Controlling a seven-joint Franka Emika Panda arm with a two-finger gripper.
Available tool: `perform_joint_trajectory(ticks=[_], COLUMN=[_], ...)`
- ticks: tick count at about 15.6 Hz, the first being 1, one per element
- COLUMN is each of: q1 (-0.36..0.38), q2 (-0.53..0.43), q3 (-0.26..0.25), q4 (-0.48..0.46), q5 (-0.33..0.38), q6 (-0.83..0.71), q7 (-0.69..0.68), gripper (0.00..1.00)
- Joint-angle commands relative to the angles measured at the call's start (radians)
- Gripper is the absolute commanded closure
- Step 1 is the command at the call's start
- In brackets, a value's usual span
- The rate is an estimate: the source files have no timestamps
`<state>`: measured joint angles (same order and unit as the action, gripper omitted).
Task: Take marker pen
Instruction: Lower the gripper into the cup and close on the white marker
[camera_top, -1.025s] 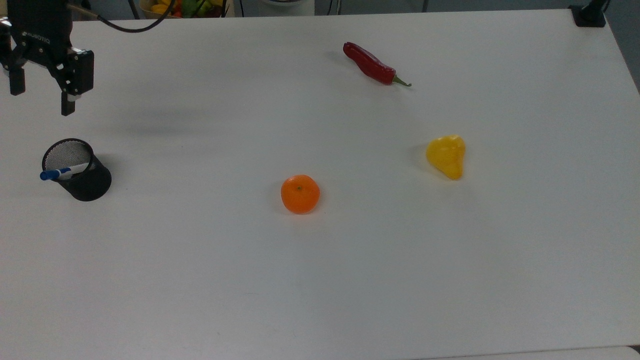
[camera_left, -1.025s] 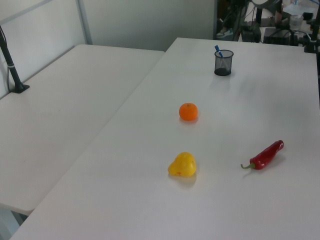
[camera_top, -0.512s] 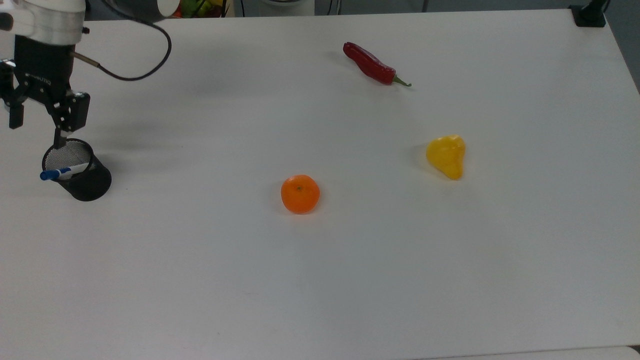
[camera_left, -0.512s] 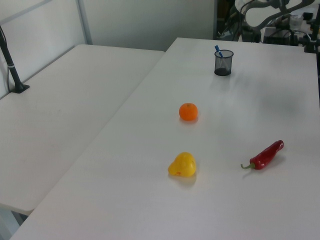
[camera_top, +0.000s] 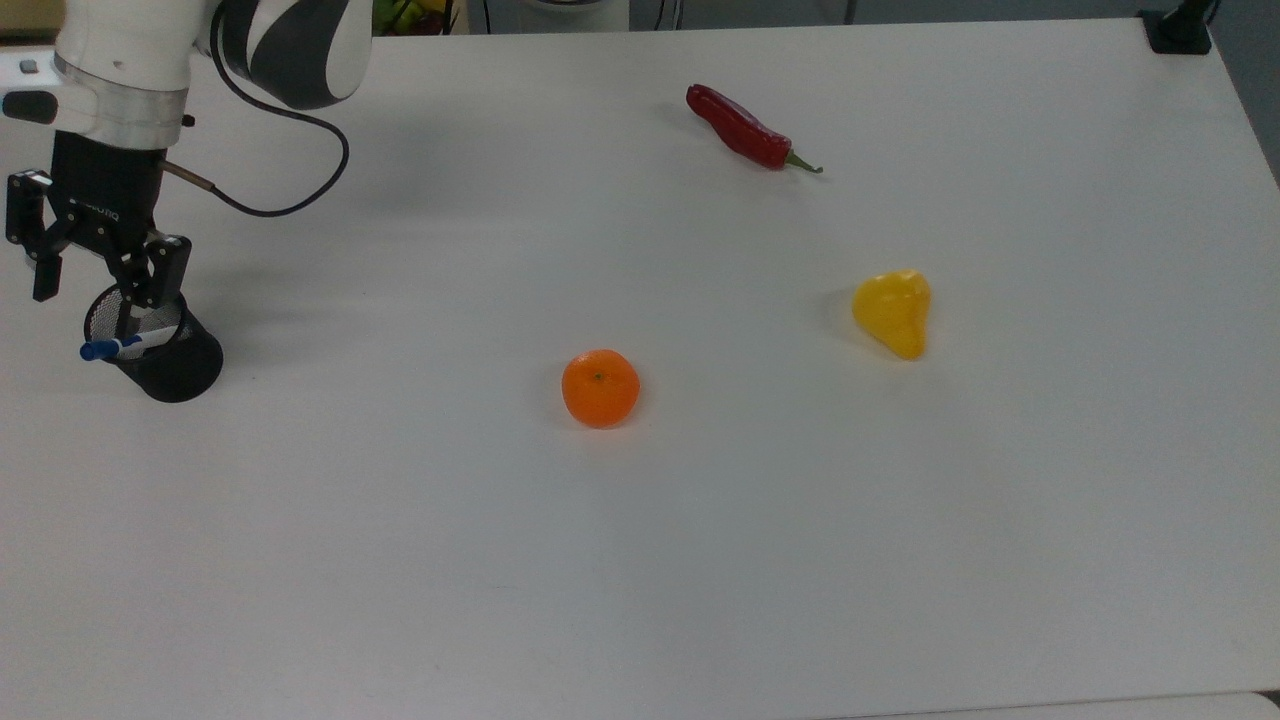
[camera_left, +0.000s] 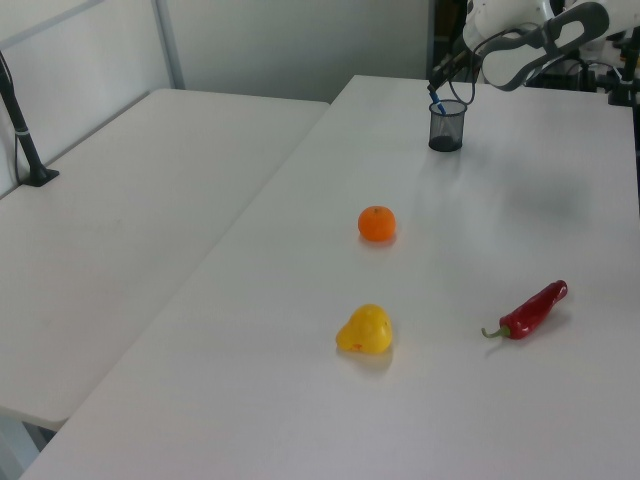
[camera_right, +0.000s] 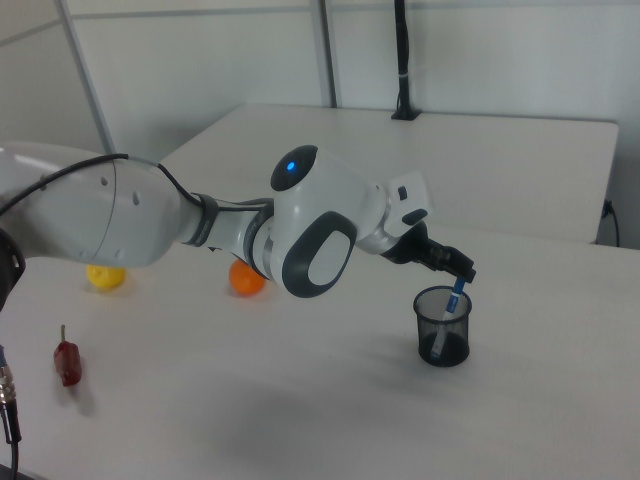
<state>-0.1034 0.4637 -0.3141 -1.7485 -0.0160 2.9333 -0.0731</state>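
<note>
Pincer (camera_top: 85, 285): jaws spread wide, empty, poised over the mesh cup (camera_top: 165, 352).
Marker pen (camera_top: 125, 345): stood slanted in the cup, blue cap past the rim.
Progress: approach made; closing and lifting remained, apparently.

**One brand mark, on the gripper body**

We can read a single piece of lettering: small white "ROBOTIQ" print on the black body of the gripper (camera_top: 85, 290), just above the mesh pen cup (camera_top: 165, 360). We find nothing else legible.
</note>
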Motion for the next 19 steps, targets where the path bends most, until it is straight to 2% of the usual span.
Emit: perform_joint_trajectory(ticks=[1, 7, 10, 13, 17, 19], q1=[0.002, 0.001, -0.001, -0.004, -0.007, -0.013], q2=[0.035, 0.072, 0.081, 0.093, 0.092, 0.087], q3=[-0.007, -0.005, -0.005, -0.005, -0.005, -0.005], q4=[0.003, 0.017, 0.023, 0.044, 0.044, 0.044], q5=[-0.010, -0.007, -0.002, 0.002, 0.005, 0.007], q6=[0.029, 0.087, 0.093, 0.093, 0.093, 0.093], q7=[-0.017, -0.016, -0.016, -0.014, -0.013, -0.011], gripper=[0.30, 0.32, 0.39, 0.53, 0.81, 0.89])
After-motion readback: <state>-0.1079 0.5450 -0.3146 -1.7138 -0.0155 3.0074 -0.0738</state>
